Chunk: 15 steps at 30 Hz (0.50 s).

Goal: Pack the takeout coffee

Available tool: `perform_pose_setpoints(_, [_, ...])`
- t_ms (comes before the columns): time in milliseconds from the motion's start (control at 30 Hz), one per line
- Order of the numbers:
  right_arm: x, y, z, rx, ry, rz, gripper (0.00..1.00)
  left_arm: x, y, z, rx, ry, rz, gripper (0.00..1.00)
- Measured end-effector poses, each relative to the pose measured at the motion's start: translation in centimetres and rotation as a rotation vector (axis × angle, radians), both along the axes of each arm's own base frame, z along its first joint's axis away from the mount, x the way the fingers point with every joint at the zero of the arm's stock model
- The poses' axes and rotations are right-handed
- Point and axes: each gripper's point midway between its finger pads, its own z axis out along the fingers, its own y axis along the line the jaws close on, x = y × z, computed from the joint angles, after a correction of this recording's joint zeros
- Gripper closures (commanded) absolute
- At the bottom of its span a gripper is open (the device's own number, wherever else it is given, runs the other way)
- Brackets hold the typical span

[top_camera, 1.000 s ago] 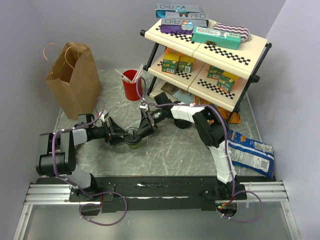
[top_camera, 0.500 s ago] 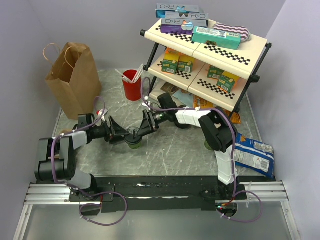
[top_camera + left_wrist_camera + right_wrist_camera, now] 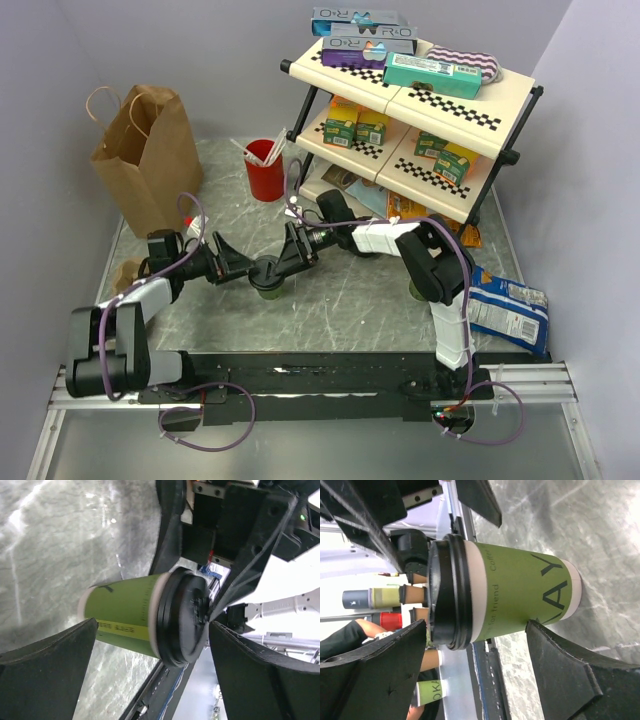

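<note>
The takeout coffee [image 3: 268, 275], a green paper cup with a black lid, stands upright on the grey table between my two grippers. My left gripper [image 3: 243, 268] is open just left of it. In the left wrist view the cup [image 3: 125, 615] lies ahead of the left gripper [image 3: 152, 625], whose fingers are spread wide and clear of it. My right gripper [image 3: 286, 262] is open on the cup's right. In the right wrist view the right gripper [image 3: 475, 625] straddles the cup [image 3: 520, 600], with one fingertip [image 3: 540, 635] close to its base.
A brown paper bag [image 3: 150, 160] stands open at the back left. A red cup with sticks [image 3: 264, 172] stands behind the grippers. A three-tier shelf [image 3: 470, 120] with boxes fills the back right. A blue snack bag [image 3: 505, 310] lies at the right.
The left arm has raised its gripper a little and opened it wider. The right arm has kept its gripper almost in place by the cup. The cup has not moved.
</note>
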Motion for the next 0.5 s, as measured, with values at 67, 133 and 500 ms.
perform_pose_setpoints(67, [0.1,0.1,0.3,0.010,0.004,-0.001,0.11,-0.3,0.0,0.5,0.006,-0.020,-0.009,0.01])
perform_pose_setpoints(133, [0.3,0.3,0.7,0.021,0.006,-0.007,0.10,-0.8,-0.1,0.8,0.016,-0.035,-0.022,0.03])
perform_pose_setpoints(500, [1.7,0.9,1.5,0.045,0.039,-0.050,0.11,-3.5,-2.4,-0.2,0.038,0.004,-0.149,0.03])
